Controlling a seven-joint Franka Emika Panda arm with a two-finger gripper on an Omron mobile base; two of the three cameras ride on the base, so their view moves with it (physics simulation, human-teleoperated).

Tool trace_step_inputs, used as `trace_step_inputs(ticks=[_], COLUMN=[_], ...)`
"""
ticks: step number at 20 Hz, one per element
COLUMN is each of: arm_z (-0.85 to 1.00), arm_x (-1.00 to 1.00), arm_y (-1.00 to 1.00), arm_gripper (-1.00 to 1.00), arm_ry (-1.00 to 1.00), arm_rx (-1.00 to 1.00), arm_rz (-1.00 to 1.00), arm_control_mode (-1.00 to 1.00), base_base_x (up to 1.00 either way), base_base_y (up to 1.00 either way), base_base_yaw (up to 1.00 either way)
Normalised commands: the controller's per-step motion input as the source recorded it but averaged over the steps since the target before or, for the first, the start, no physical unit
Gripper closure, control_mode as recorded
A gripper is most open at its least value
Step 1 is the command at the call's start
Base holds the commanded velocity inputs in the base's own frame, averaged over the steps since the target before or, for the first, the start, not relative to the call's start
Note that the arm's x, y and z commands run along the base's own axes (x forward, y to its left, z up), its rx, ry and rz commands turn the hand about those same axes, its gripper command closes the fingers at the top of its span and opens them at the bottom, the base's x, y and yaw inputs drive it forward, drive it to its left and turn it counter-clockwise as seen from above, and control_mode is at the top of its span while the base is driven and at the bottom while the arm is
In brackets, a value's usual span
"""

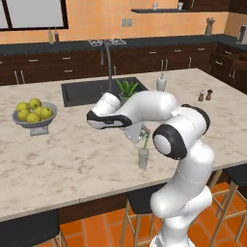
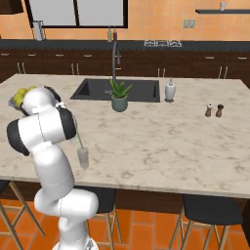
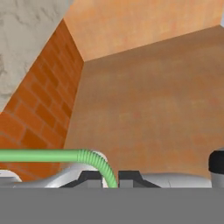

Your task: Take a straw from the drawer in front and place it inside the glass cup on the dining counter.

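- Green bendy plastic straw (image 3: 52, 155) is pinched between the two dark fingertips of the hand (image 3: 110, 178); fingers closed together on it, kinked end right at the pads.
- Small clear glass tumbler (image 1: 143, 158) stands just below the hand on the beige marble desk (image 1: 72, 159), near its front edge. In both base views the straw's lower end looks to be inside the tumbler or at its rim; can't tell how deep.
- Risk 1: letting go while the straw leans. Judging by the tilt, it could tip over the rim and fall out onto the desk.
- Risk 2: straw pressing sideways on the glass wall. Tumbler looks light; a lateral nudge from the hand could slide or topple it off the near edge.
- Risk 3: pulling up with fingers half parted could drag the straw back out.
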Motion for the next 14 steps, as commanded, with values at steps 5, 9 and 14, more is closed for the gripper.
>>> trace_step_inputs(ticks=[5, 9, 14], arm_z=[-0.34, -0.29, -0.27], arm_x=[0.13, 0.06, 0.00], arm_y=[0.01, 0.03, 0.05], arm_gripper=[1.00, 1.00, 1.00], arm_ry=[0.00, 0.00, 0.00], arm_rx=[-0.04, -0.03, -0.02], arm_rz=[0.00, 0.00, 0.00], arm_control_mode=[-1.00, -1.00, -1.00], base_base_x=[0.00, 0.00, 0.00], base_base_y=[0.00, 0.00, 0.00], base_base_yaw=[0.00, 0.00, 0.00])
